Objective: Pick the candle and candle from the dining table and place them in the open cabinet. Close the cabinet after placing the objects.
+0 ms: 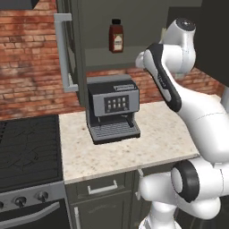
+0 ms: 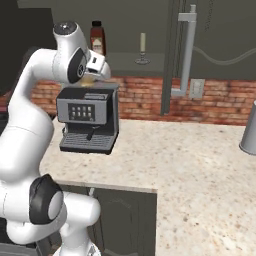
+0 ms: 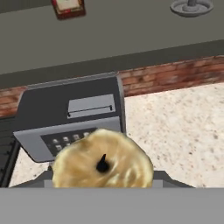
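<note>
The squat yellowish-tan candle (image 3: 103, 161) sits close in the hand view, wick toward the camera, and my gripper (image 2: 90, 78) is shut on it. It hangs just above the coffee machine (image 2: 89, 117), below and in front of the open cabinet's shelf (image 2: 150, 61). The slim beige stick candle (image 2: 143, 44) stands upright on its round grey base (image 3: 191, 6) on that shelf. The cabinet (image 1: 96, 27) has its two doors swung open, one to each side. The dining table is out of view.
A dark red-brown bottle (image 1: 116, 36) stands on the shelf left of the stick candle. The coffee machine (image 1: 112, 107) stands on a speckled counter (image 1: 156, 134) against a brick wall. A stove (image 1: 27, 152) lies to the left. A grey metal vessel (image 2: 248, 135) stands at far right.
</note>
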You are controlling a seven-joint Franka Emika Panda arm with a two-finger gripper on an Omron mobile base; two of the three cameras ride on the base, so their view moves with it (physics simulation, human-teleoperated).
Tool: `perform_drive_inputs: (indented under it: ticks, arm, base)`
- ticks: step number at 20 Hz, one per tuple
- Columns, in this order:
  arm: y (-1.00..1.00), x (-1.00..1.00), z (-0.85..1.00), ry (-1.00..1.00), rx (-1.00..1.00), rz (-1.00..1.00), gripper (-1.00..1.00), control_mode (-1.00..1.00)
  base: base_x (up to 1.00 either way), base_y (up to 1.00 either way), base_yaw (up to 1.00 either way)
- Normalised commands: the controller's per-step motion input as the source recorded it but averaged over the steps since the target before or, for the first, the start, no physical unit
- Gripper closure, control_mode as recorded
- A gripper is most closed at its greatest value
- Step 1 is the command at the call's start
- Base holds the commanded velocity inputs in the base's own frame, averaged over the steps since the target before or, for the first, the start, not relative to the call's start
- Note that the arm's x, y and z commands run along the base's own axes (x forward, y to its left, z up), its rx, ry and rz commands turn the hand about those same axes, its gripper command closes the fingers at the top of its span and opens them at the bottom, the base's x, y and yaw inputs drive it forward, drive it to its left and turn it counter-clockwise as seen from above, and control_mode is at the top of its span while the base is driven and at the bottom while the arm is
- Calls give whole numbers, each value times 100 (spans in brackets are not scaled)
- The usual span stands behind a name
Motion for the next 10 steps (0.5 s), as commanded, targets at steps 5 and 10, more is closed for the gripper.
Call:
perform_drive_inputs:
  ticks: [5,10]
  arm:
    - [-27,39,1,-1,0,-1,100,-100]
    - [-16,40,4,-5,0,-2,100,-100]
  base:
    - [0,0,0]
    - [0,0,0]
